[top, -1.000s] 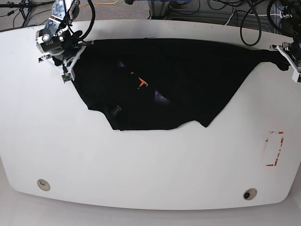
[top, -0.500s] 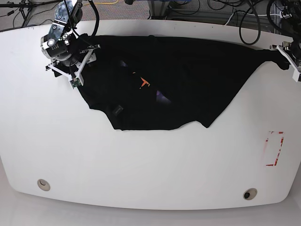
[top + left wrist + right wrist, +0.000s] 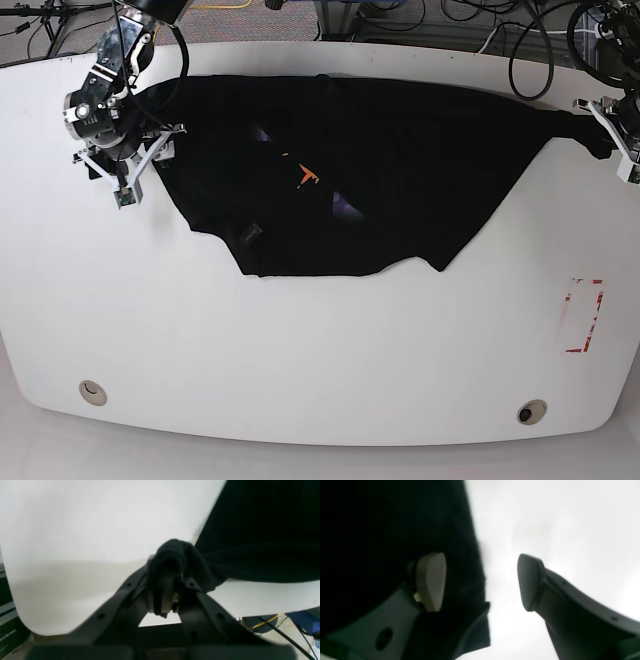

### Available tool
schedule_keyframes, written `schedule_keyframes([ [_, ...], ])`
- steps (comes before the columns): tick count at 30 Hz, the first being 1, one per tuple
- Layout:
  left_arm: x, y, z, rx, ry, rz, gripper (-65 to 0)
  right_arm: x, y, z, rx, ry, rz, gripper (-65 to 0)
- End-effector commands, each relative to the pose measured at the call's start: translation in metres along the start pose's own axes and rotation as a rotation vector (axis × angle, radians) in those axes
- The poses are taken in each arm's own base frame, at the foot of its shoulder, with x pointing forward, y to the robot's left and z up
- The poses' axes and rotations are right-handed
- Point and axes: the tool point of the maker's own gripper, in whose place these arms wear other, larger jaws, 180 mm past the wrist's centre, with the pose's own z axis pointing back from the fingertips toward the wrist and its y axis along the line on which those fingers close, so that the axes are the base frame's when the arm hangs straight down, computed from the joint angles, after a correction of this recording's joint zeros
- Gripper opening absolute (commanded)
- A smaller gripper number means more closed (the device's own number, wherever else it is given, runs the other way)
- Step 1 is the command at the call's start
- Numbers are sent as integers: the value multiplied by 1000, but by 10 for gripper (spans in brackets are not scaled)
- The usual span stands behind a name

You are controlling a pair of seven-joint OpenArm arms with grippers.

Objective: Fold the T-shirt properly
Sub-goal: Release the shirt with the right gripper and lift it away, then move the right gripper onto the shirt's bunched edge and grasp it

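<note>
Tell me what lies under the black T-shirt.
The white table shows all around the T-shirt, which lies spread on it. Whatever lies beneath the cloth is covered. One corner is bunched in the shut left claw.

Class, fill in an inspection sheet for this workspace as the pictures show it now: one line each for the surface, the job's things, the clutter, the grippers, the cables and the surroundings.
Surface: white table, rounded corners, two small round fittings near the front edge.
Job's things: black T-shirt spread flat and wrinkled across the far half, small orange print showing.
Clutter: red-outlined mark at the table's side; nothing else seen.
Grippers: left gripper shut on a bunched corner of the T-shirt; right gripper open over the shirt's edge, one finger above cloth, one above bare table, holding nothing.
Cables: black cables behind the far edge.
Surroundings: floor and equipment beyond the table, unclear.
</note>
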Motion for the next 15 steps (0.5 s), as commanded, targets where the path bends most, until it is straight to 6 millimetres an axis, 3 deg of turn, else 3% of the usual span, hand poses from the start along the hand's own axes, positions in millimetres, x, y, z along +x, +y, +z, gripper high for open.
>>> schedule_keyframes([
  [1, 7, 7, 6, 21, -15, -18, -650, 10, -7, 0, -9, -32, -9, -214],
  [4, 11, 8, 6, 24, -29, -20, -650, 21, -23, 5, -50, -47, -15, -205],
  [15, 12, 9, 3, 21, -29, -10, -650, 45, -33, -5, -41, -52, -59, -178],
])
